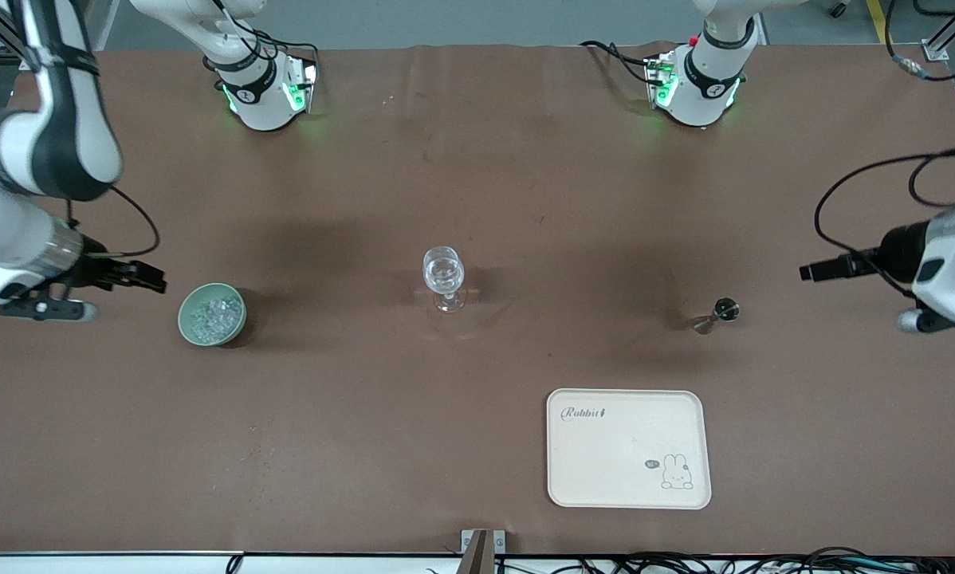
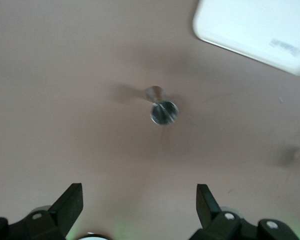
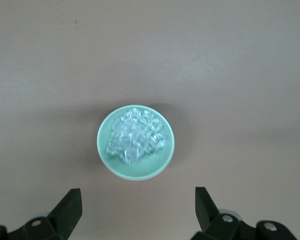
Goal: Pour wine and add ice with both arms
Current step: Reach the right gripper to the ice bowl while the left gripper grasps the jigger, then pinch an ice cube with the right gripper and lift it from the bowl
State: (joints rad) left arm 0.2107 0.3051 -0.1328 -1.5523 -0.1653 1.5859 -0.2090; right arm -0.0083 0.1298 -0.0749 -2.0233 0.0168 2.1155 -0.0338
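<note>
A small green bowl holds a heap of clear ice toward the right arm's end of the table. My right gripper hangs open and empty beside the bowl. In the right wrist view the bowl and the ice lie ahead of the open right gripper. A clear stemmed glass stands at the table's middle. A small metal jigger stands toward the left arm's end. My left gripper is open and empty beside it. In the left wrist view the jigger lies ahead of the open left gripper.
A cream tray with a rabbit print lies nearer the front camera than the jigger, and its corner shows in the left wrist view. The two arm bases stand along the edge farthest from the front camera.
</note>
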